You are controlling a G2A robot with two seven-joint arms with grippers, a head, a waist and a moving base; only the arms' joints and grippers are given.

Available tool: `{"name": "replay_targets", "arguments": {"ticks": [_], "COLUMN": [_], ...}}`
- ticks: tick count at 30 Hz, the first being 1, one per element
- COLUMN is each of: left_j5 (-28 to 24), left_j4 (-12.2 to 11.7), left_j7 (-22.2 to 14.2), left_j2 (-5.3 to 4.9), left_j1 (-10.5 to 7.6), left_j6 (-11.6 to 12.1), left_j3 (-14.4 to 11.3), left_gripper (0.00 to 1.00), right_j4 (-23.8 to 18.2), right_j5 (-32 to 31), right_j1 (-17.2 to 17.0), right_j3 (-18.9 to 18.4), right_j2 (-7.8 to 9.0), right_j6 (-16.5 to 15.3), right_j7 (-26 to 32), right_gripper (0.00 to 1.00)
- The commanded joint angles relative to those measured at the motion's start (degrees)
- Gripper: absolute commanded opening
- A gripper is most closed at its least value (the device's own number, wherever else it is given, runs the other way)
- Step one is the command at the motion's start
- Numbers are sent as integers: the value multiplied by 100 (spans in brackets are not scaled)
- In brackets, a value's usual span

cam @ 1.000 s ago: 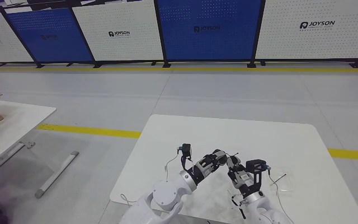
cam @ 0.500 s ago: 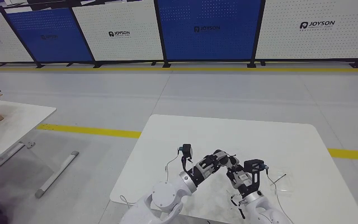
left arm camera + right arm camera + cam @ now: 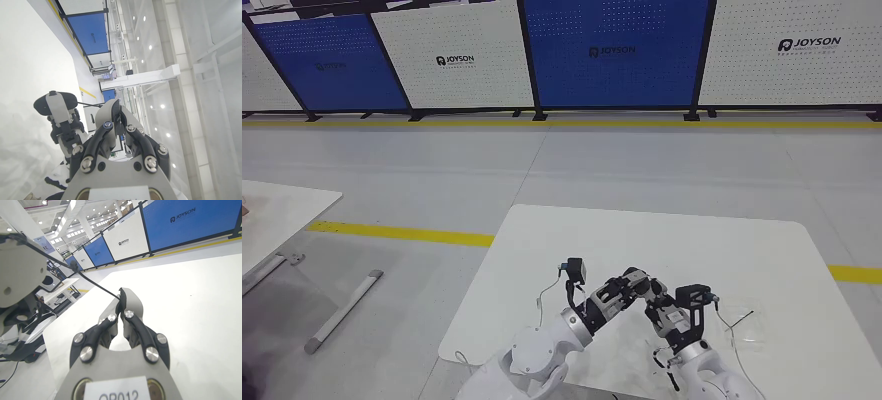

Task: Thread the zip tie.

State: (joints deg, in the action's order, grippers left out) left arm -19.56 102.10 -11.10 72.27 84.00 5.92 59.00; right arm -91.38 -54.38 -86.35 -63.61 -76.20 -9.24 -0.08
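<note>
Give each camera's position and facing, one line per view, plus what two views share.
Top view: above the arms, looking down at the table; both arms show.
Left wrist view: behind the left gripper, facing the hall ceiling.
Right wrist view: behind the right gripper, facing across the table to the panels.
Shared: both wrist views show the zip tie held between the grippers.

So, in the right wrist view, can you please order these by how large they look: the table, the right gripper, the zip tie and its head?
1. table
2. right gripper, although it is enlarged because it is so near the camera
3. zip tie, a thin strap
4. head
</note>
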Motion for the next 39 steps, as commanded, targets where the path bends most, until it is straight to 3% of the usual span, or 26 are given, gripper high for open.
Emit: {"name": "replay_targets", "arguments": {"ticks": [1,7,9,10,11,18,28,31,39], "left_j5": [-5,-24,7,29,16,-352,-776,-490,-379], "left_j4": [12,16,-37,-66,-105,-289,-633,-789,-820], "left_j7": [-3,-8,60,136,209,255,250,428,435], "left_j2": [-2,-4,-5,-2,6,20,-35,-58,-61], "left_j1": [8,23,9,-13,-45,-138,76,108,116], "left_j6": [16,60,-41,-109,-178,-307,-197,-107,-121], "left_j3": [9,23,39,46,39,165,645,771,752], "left_gripper": [0,0,0,0,0,0,0,0,0], "right_j4": [11,17,-8,-18,-46,-378,-862,-877,-895], "right_j5": [2,24,117,156,201,535,1953,2546,2658], "right_j1": [11,29,19,10,-9,-330,-1132,-1327,-1349], "right_j3": [6,12,2,-9,-44,-446,-1673,-1978,-2009], "right_j2": [-1,-5,-8,-7,-5,50,174,190,194], "right_j6": [-2,-4,-20,-33,-21,-155,-872,-1024,-1024], "right_j7": [6,20,2,4,-24,-334,-927,-1017,-1001], "right_gripper": [0,0,0,46,100,100,100,100,100]}}
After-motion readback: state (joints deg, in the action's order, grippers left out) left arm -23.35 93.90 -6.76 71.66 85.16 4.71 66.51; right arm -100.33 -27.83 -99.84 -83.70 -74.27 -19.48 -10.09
